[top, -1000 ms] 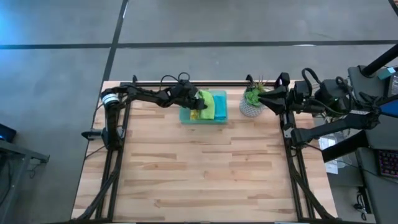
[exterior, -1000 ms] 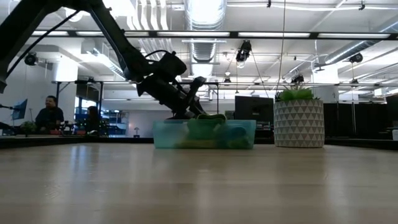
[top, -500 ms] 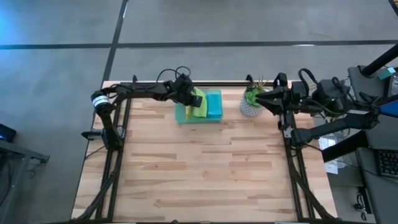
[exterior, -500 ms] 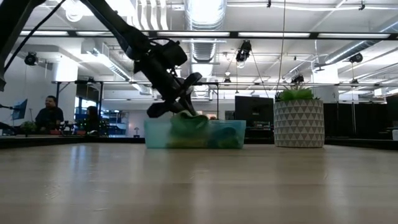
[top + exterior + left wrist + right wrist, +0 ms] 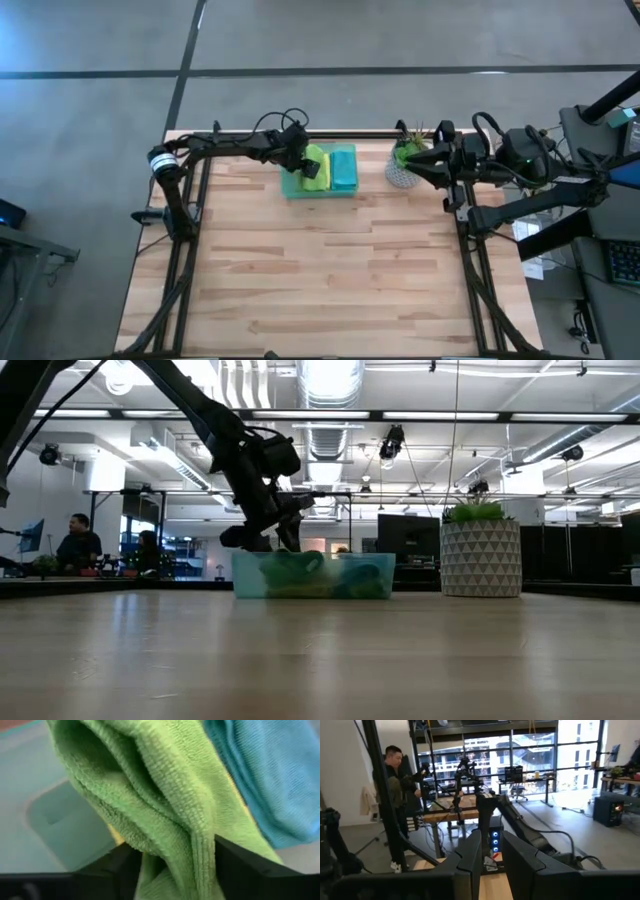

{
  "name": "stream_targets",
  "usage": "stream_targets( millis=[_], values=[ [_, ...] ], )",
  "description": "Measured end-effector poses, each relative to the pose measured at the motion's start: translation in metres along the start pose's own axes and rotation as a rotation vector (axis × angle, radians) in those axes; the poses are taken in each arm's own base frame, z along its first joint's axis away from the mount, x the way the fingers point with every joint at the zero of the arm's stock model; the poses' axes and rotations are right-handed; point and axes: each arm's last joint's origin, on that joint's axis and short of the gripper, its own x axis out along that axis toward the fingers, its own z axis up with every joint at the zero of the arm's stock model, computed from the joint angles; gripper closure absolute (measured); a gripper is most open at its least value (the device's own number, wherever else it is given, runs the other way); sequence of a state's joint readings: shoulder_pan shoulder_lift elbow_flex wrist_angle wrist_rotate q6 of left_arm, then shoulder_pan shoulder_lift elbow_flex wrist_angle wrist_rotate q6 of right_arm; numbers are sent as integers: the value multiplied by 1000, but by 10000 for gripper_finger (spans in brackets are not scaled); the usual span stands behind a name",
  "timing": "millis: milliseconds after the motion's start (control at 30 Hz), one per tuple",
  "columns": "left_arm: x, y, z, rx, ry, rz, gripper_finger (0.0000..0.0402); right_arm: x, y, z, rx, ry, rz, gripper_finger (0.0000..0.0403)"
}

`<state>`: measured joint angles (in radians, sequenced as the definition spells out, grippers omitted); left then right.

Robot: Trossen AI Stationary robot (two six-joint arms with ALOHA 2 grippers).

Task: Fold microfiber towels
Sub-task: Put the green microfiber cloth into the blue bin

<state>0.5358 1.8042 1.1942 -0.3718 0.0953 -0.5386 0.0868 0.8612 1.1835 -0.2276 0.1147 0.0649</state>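
Note:
A translucent green tray [image 5: 290, 190] stands at the table's far edge and holds the microfiber towels. A lime green towel [image 5: 318, 158] lies bunched in its left half, and a teal-blue towel [image 5: 344, 168] lies folded on the right. A sliver of yellow towel [image 5: 116, 835] shows under the green one. My left gripper [image 5: 306, 168] slants down over the tray's left side, open, with a fold of the green towel [image 5: 165, 795] between its fingers. My right gripper [image 5: 415, 160] waits high above the table's far right, level, narrowly open and holding nothing. My left gripper's open fingers [image 5: 235, 865] stand on either side of a raised fold of the green towel [image 5: 200, 845], coming from above and from the table's left. The fold fills the gap between them. I cannot tell whether they touch it. The towel rests in the tray.
A potted plant in a white patterned pot [image 5: 403, 175] stands to the right of the tray, below my right gripper. The near wooden tabletop [image 5: 320, 280] is bare. People sit in the room behind [image 5: 78, 540], and one person stands there too [image 5: 395, 770].
My left gripper has drawn back toward the table's left, tipped more steeply downward, and opened. The tray has slid a little toward the table's left. The green towel, bulging above the tray's rim before, now sits lower in the tray.

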Motion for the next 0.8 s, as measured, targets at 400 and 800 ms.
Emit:
stream_targets(
  millis=[400,800],
  values=[
    [-20,-4,4,82,130,83,69,2,1,-1,7,6,18,335],
    [-51,-16,19,283,33,33,179,3,1,-2,12,12,17,335]
  ],
)
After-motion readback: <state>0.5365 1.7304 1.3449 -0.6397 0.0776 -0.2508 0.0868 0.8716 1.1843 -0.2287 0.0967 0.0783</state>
